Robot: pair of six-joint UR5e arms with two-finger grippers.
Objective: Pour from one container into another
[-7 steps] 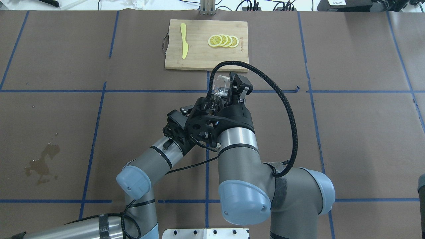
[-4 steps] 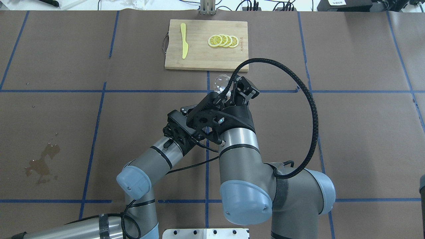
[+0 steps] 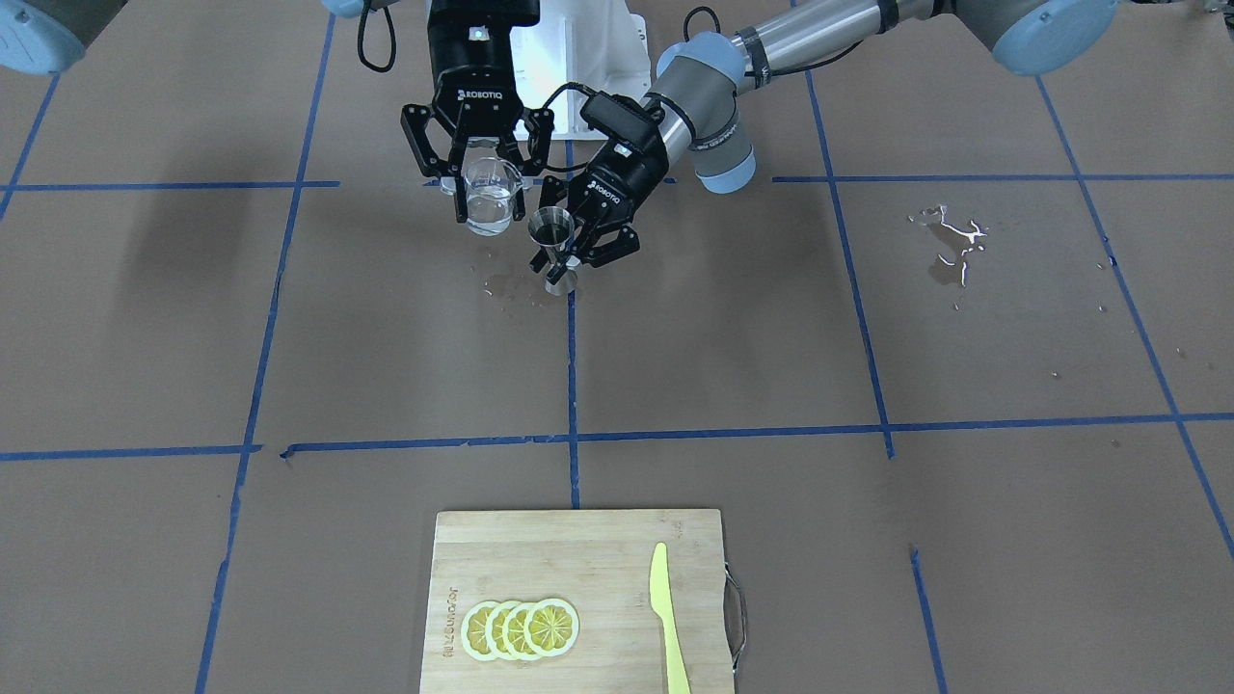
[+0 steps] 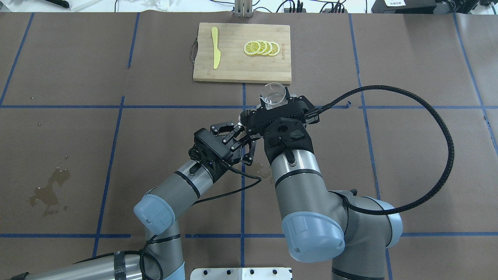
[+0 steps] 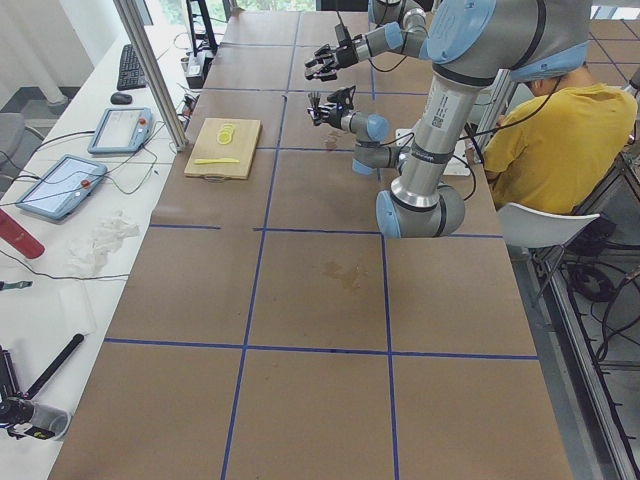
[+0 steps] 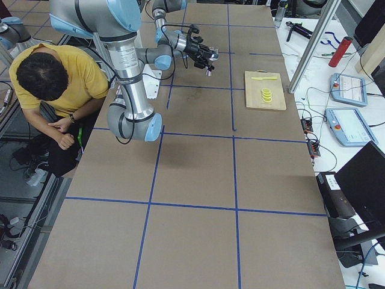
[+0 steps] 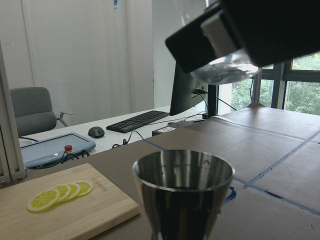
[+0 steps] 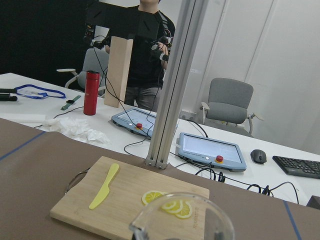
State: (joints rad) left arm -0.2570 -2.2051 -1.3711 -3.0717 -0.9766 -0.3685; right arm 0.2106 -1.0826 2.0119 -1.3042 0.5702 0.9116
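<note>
Upper centre, our right gripper (image 3: 490,208) clasps the glass cup (image 3: 489,193) upright; the left gripper (image 3: 574,253) clamps the jigger (image 3: 552,231) just beside. We can't tell whether the lip clears that narrow mouth; tipping misaligned would wet the desk (image 3: 771,318).

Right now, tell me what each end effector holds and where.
Right end effector: glass cup, by its sides. Left end effector: jigger, near its narrow waist.

The glass cup (image 3: 490,198) is clear, glossy glass. The jigger (image 7: 183,200) is polished steel, bright like a mirror. The cutting board (image 3: 598,569), at 6 o'clock in the front-facing view, is pale matt wood. The knife (image 3: 667,622) on it looks like smooth yellow plastic. The table cover (image 3: 868,318) is matt brown paper.
</note>
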